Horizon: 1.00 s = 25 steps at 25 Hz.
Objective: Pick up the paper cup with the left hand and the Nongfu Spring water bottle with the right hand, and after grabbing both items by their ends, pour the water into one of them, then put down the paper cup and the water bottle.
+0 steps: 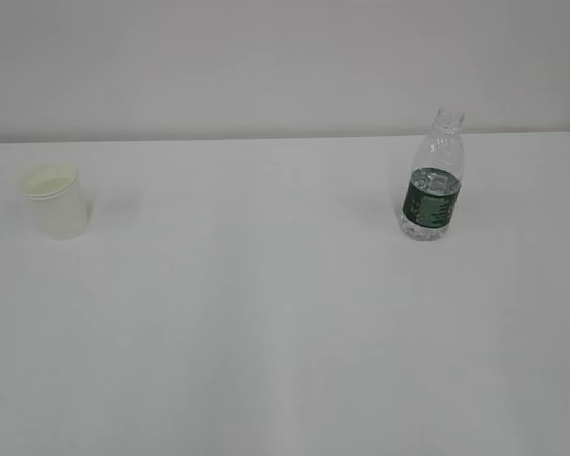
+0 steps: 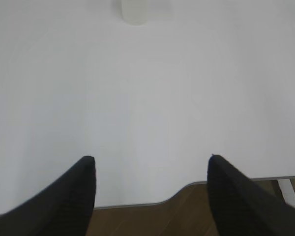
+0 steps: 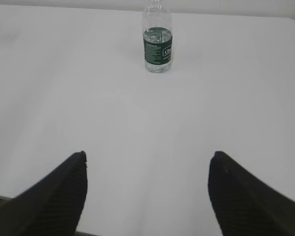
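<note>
Bright, even, washed-out light; faint soft shadows; slightly soft focus

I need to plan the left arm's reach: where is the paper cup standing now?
The paper cup stands upright at the far left of the white table in the exterior view, far from the water bottle on the right.

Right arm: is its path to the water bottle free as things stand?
Probably yes. The right hand is open and faces the water bottle, which stands upright ahead of it. Only bare table lies between; the paper cup stands far off.
</note>
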Motion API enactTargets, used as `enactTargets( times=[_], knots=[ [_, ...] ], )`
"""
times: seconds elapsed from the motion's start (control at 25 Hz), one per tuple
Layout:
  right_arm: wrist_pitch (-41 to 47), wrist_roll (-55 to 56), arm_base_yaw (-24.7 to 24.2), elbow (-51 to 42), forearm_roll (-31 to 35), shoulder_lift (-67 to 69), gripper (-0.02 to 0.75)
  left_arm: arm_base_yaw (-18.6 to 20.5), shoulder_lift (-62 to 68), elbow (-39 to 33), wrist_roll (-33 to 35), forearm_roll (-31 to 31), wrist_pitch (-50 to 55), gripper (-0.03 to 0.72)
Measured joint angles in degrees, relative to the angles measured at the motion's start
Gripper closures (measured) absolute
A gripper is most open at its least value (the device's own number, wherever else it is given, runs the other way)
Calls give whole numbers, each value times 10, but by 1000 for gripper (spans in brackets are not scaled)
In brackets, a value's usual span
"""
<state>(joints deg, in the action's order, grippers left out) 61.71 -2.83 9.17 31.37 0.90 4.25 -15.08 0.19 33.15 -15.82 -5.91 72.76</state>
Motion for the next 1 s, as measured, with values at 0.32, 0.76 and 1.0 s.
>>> enactTargets(
  times=[0.32,0.76,1.0],
  knots=[
    [11,-4,0,-19,5,-45,164,0,0,0,4,3,0,185],
    [32,-8,0,-31,6,-52,165,0,0,-7,9,3,-36,195],
    [32,-10,0,-31,6,-52,165,0,0,-17,9,3,-62,204]
  ],
)
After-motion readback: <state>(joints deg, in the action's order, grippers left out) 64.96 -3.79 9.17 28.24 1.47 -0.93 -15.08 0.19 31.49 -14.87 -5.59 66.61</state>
